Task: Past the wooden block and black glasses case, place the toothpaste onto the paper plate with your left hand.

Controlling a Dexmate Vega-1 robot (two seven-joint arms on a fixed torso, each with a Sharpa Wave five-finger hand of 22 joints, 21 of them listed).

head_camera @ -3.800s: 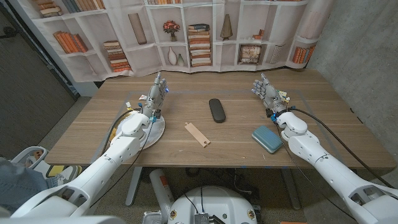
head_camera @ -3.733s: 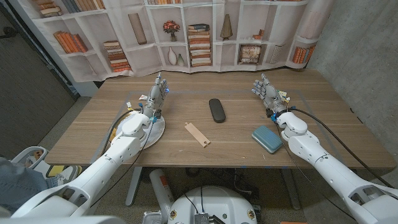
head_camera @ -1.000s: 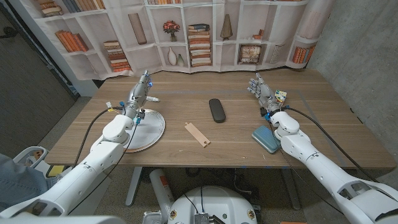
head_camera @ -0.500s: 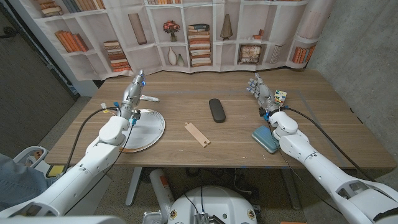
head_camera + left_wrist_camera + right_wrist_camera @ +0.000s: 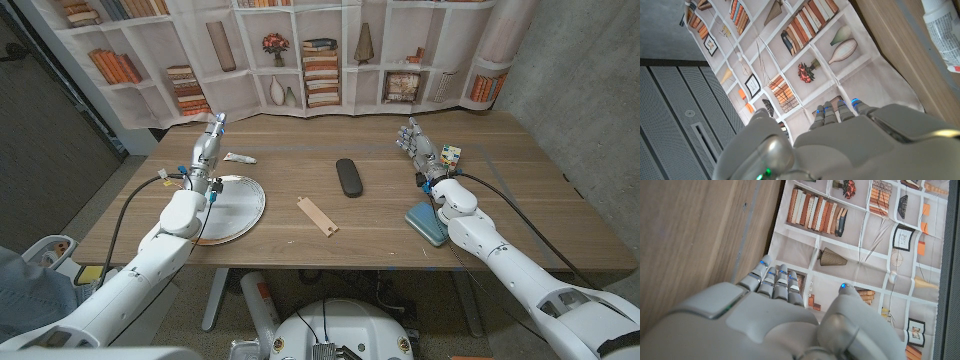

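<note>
The white toothpaste tube (image 5: 238, 157) lies on the table just beyond the paper plate (image 5: 240, 212); it also appears in the left wrist view as the toothpaste tube (image 5: 943, 26). My left hand (image 5: 209, 140) points level and forward a little to the left of the tube, fingers stretched out, holding nothing, and its back is seen as the left hand (image 5: 840, 142). The wooden block (image 5: 317, 215) and the black glasses case (image 5: 348, 177) lie mid-table, right of the plate. My right hand (image 5: 418, 146) stands open at the right, fingers level and forward; the right hand (image 5: 770, 317) holds nothing.
A teal pad (image 5: 430, 223) lies by my right forearm, near the front edge. A small coloured cube (image 5: 450, 154) sits just right of my right hand. A bookshelf-print curtain (image 5: 330, 55) hangs behind the table's far edge.
My left arm has swung further left, off the plate, so the hand now stands left of the toothpaste. The tube, block and case have not moved. The right hand has hardly shifted.
</note>
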